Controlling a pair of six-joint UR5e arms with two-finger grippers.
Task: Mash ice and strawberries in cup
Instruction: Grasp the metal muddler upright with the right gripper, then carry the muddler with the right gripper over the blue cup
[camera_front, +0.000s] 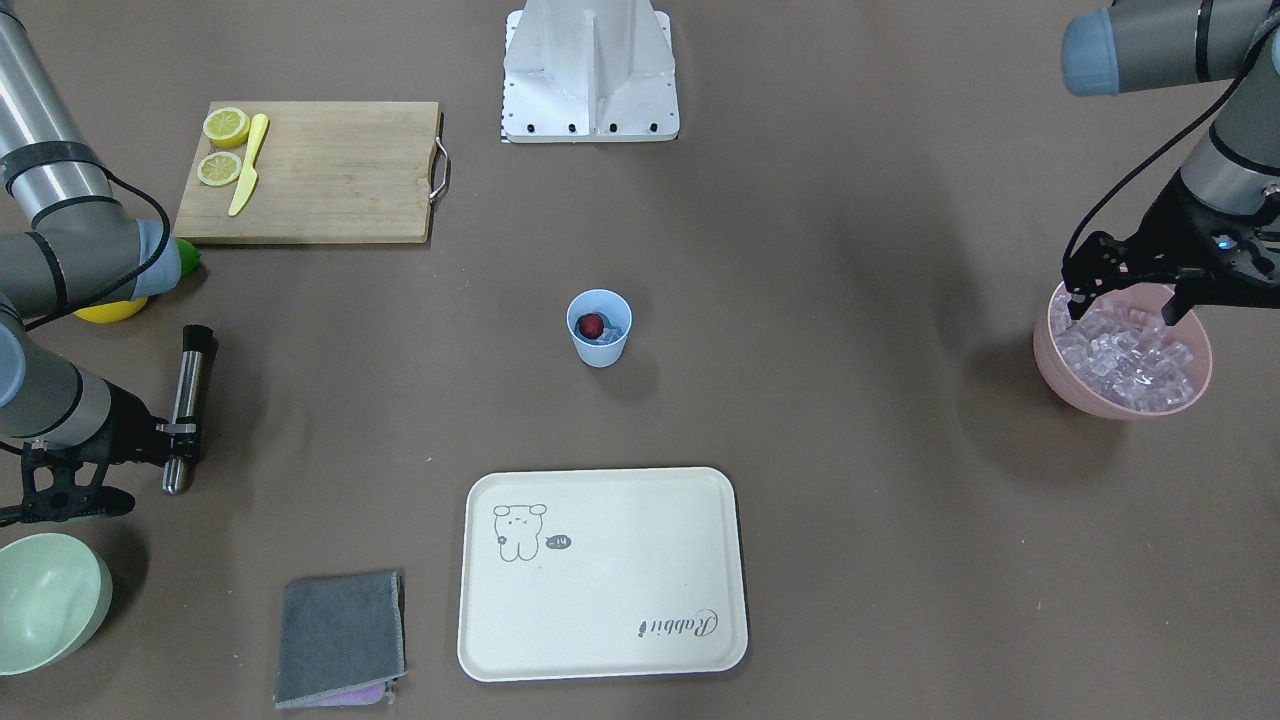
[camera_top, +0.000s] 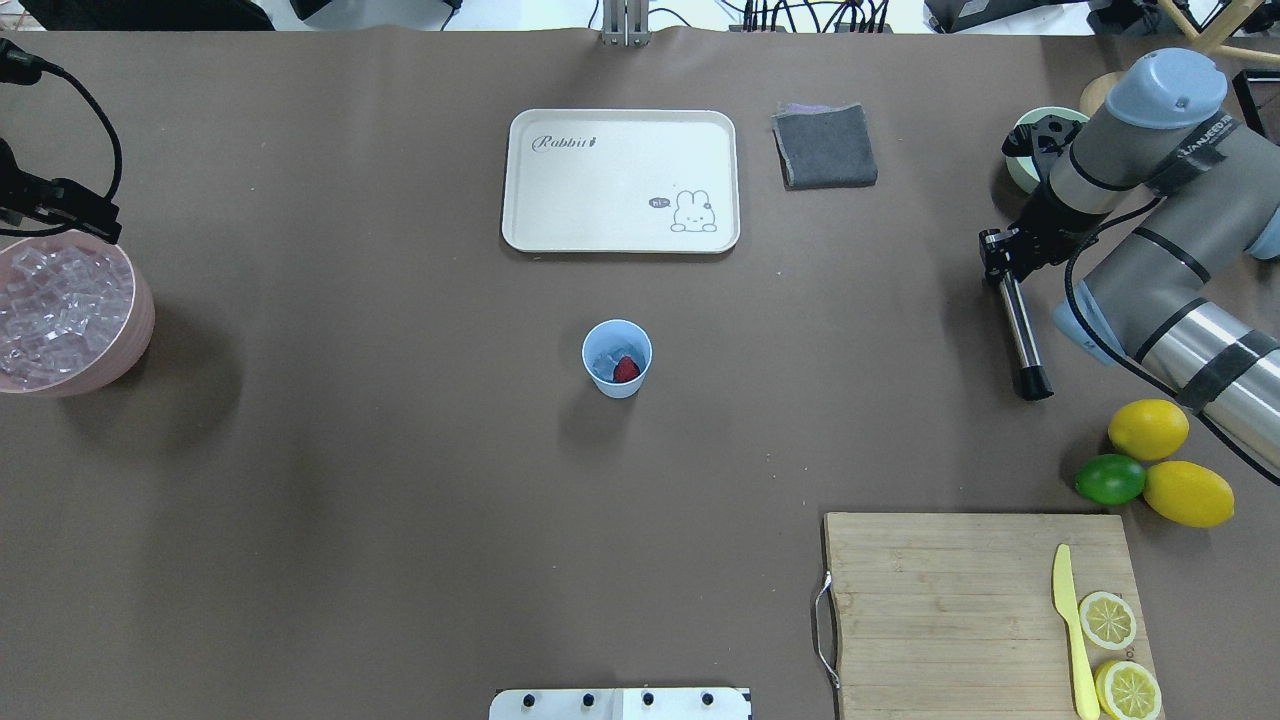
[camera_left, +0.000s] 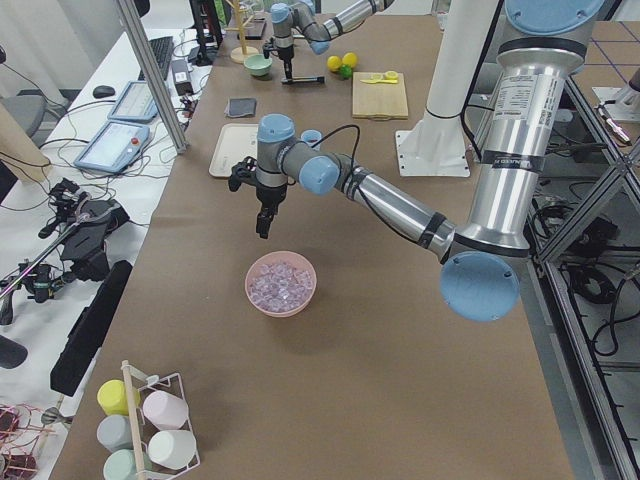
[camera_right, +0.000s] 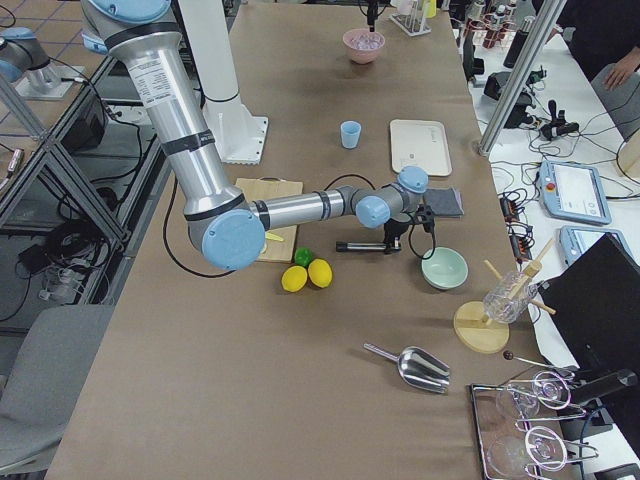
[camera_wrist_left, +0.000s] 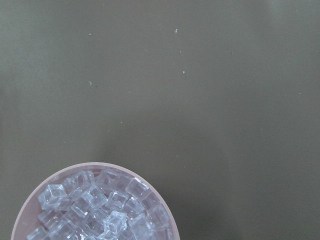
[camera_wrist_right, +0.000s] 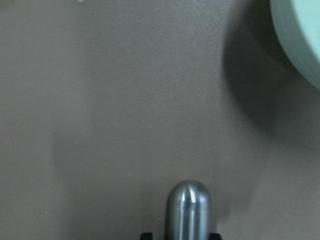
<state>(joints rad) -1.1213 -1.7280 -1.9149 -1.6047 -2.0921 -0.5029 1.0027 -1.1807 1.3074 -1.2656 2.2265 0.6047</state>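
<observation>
The light blue cup (camera_front: 612, 350) (camera_top: 604, 384) stands at the table's middle. It holds the red strawberry (camera_front: 592, 325) (camera_top: 626, 369) and a few clear ice cubes (camera_top: 602, 358). More ice (camera_front: 1128, 358) (camera_wrist_left: 97, 210) fills the pink bowl (camera_front: 1050, 372) (camera_top: 138, 335). My left gripper (camera_front: 1124, 303) hangs open and empty just above that bowl's far side. My right gripper (camera_front: 180, 428) (camera_top: 998, 255) is closing around a steel muddler (camera_front: 189, 385) (camera_top: 1022, 335), lying level on the table far from the cup. The muddler's rounded end shows in the right wrist view (camera_wrist_right: 188, 205).
A cream tray (camera_front: 600, 640) and a folded grey cloth (camera_front: 340, 635) lie across the table from the robot. A pale green bowl (camera_front: 40, 600) sits beside my right gripper. A cutting board (camera_front: 330, 170) carries lemon halves and a yellow knife. Two lemons and a lime (camera_top: 1110, 479) lie by it.
</observation>
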